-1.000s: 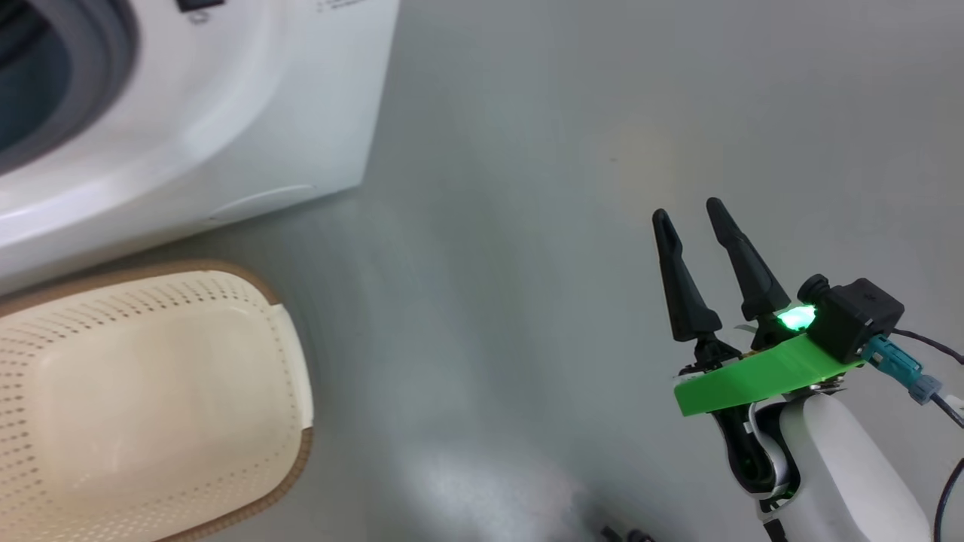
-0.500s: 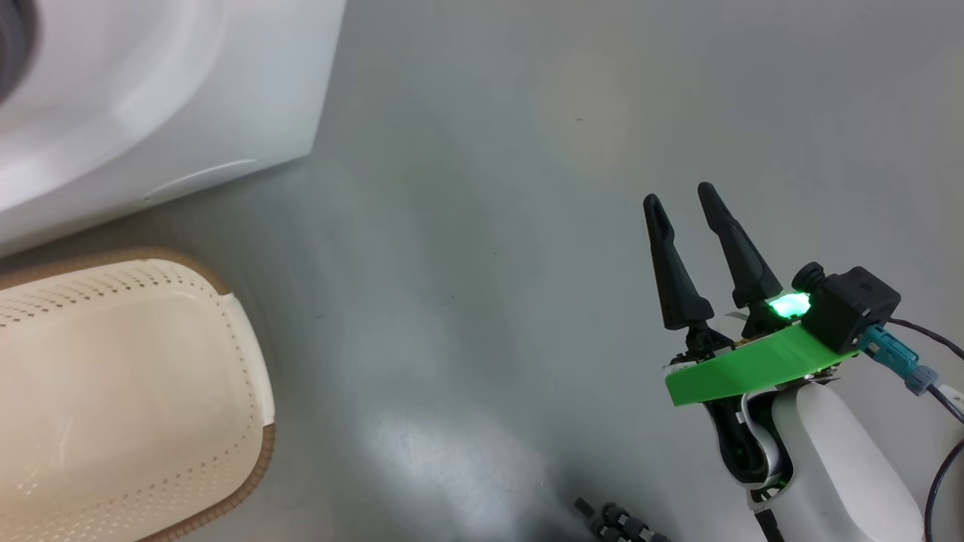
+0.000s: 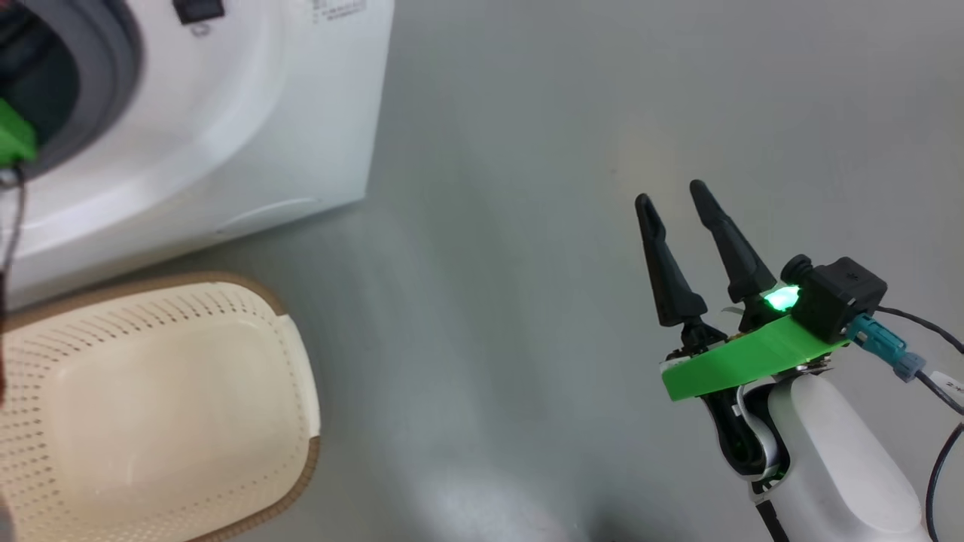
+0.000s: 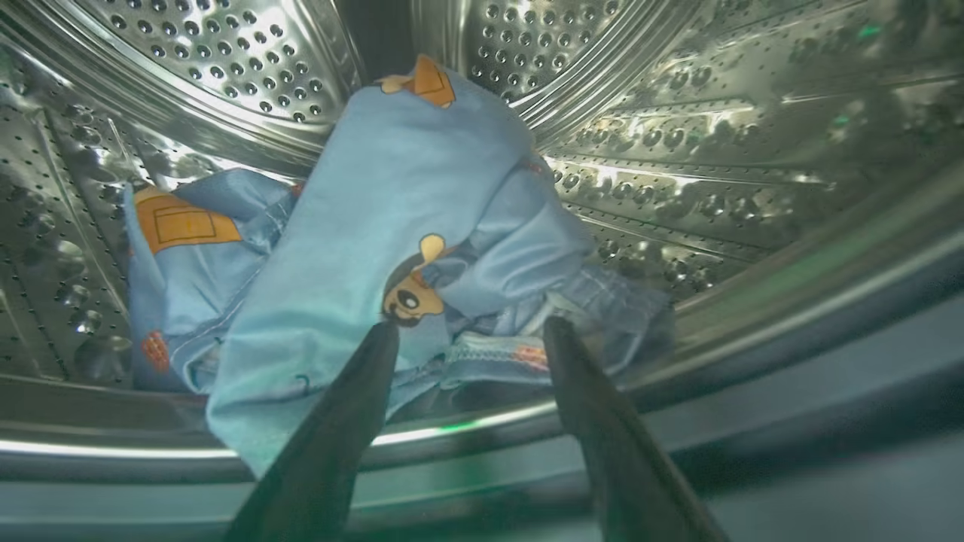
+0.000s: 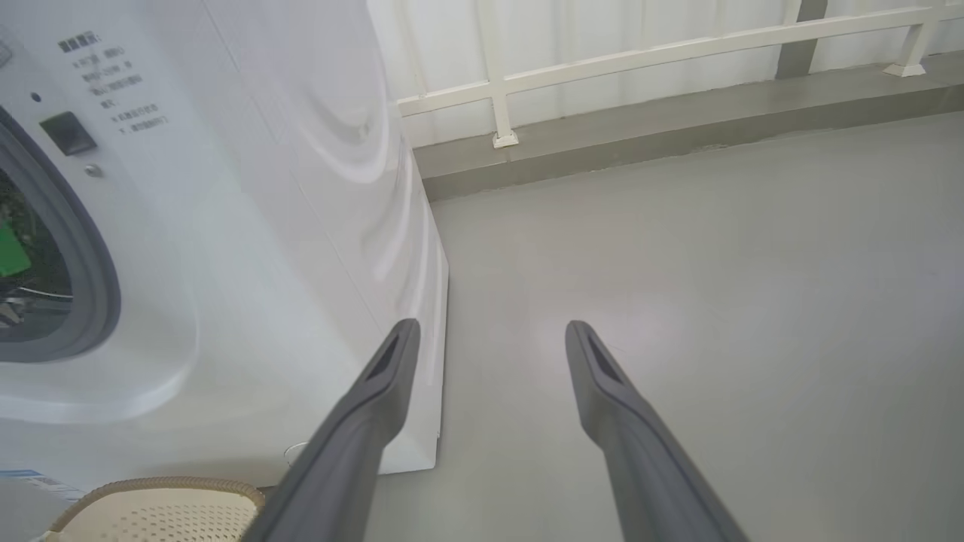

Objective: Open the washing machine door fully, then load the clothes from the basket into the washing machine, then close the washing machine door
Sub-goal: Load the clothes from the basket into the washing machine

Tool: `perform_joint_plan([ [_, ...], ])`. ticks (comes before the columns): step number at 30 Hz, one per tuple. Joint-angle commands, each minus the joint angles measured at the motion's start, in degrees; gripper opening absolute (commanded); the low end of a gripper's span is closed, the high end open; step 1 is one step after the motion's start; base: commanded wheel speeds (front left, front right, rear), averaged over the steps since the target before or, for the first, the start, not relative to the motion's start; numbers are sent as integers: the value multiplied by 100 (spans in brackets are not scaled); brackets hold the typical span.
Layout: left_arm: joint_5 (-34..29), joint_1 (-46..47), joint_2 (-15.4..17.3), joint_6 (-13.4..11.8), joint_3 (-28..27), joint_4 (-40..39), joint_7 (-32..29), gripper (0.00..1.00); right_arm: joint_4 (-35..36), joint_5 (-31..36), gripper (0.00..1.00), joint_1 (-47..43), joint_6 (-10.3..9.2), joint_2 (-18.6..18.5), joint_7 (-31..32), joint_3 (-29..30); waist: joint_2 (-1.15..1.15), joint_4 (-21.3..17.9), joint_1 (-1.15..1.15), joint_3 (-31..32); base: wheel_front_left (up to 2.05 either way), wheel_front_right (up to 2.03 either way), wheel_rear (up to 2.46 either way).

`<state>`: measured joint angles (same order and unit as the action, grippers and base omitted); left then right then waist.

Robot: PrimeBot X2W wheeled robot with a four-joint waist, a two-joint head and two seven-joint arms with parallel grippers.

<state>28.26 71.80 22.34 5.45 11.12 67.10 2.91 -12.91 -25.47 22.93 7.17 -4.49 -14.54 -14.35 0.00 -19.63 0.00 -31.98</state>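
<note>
Blue clothes [image 4: 361,226] inside washing machine [image 4: 678,150]

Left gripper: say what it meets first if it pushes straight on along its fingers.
Probably the clothes heaped in the drum, just beyond the left gripper; depth is hard to judge.

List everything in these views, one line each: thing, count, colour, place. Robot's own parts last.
washing machine: one, white, upper left of the head view, grey-ringed opening
drum: one, perforated steel, inside the machine
clothes: a heap, number unclear, light blue with orange-brown figures, in the drum
basket: one, cream with brown rim, on the floor before the machine
floor: one, grey, all around
railing: one, white, beyond the floor in the right wrist view
left gripper: one, dark fingers, open, at the drum's mouth facing the clothes
right gripper: one, dark fingers, open, over the floor right of the machine
</note>
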Motion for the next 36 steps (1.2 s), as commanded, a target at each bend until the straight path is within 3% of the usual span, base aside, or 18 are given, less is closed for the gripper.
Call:
perform_joint_plan([
  [1,41,-196,189,27,-56,-61,194,100,78,-53,100,-30,32,-100,-46,-117,0,256,0,512,0,0,0],
  [12,224,-1174,-316,141,12,165,961,100,-169,-231,100,-164,32,-357,-46,-318,0,659,0,1501,0,0,0],
  [19,204,-1857,-506,170,87,-103,1185,100,-292,-325,100,-373,32,-474,-46,-313,0,936,0,1971,0,0,0],
  [25,146,-2456,-563,152,-13,-752,1206,100,-309,-371,100,-507,32,-551,-46,-284,0,1098,0,2251,0,0,0],
  [36,-197,-4088,-638,-70,-299,-2677,1208,100,-282,-401,100,-807,32,-682,-46,-109,0,1368,0,2678,0,0,0],
])
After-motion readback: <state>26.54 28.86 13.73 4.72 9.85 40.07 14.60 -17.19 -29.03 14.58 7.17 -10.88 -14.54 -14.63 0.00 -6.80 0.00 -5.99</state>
